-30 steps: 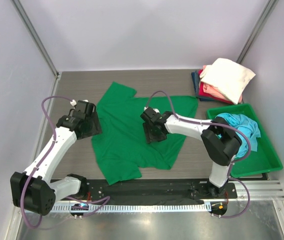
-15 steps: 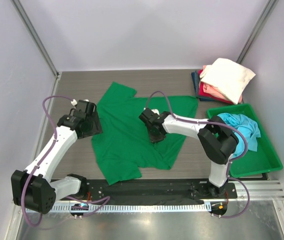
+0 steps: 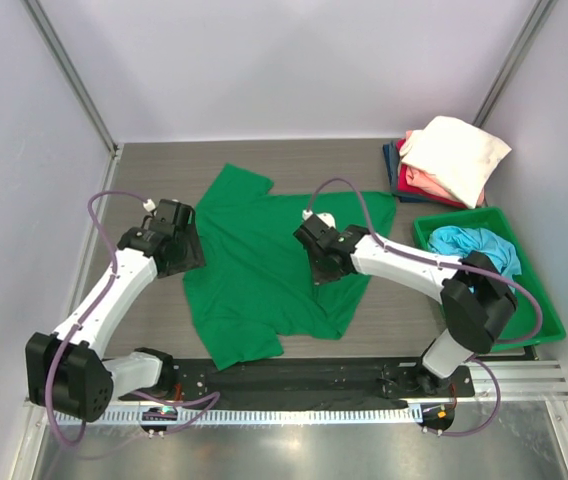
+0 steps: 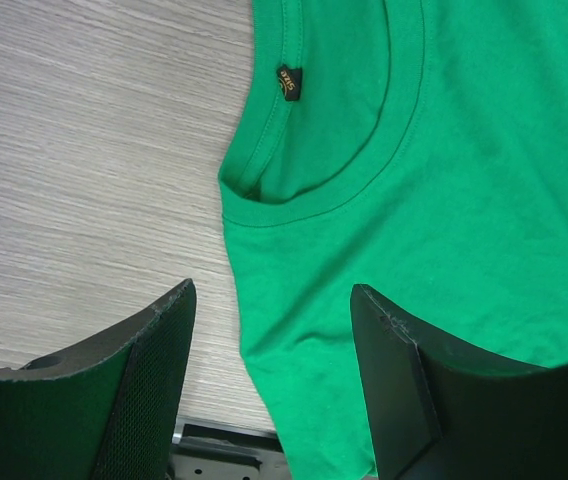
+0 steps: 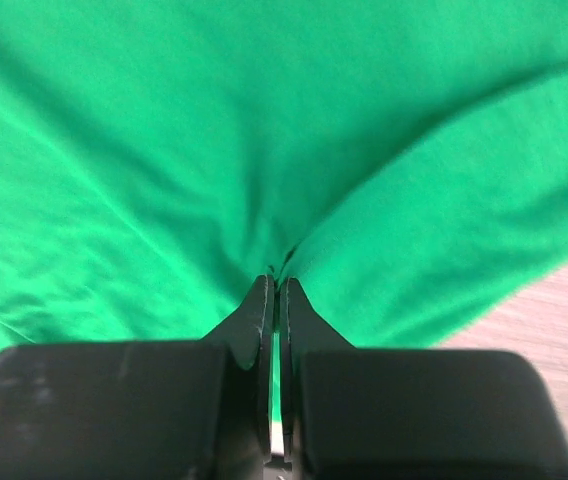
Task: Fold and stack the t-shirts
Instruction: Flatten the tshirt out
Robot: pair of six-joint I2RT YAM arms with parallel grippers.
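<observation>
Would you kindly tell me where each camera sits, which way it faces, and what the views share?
Top external: above and behind the robot, looking down on the table, green t-shirt, left gripper and right gripper.
Left wrist: behind the open left gripper, looking down at the shirt's collar and table.
Right wrist: behind the right gripper, shut on green cloth, facing the shirt close up.
Shared: all three show the green t-shirt.

The green t-shirt (image 4: 444, 200) runs off the left wrist view's top and right edges; its neck label (image 4: 287, 79) is unreadably small. Upper right overhead, the cream t-shirt (image 3: 456, 152) hides most of the pink-red t-shirt (image 3: 411, 184) and navy t-shirt (image 3: 392, 158).
</observation>
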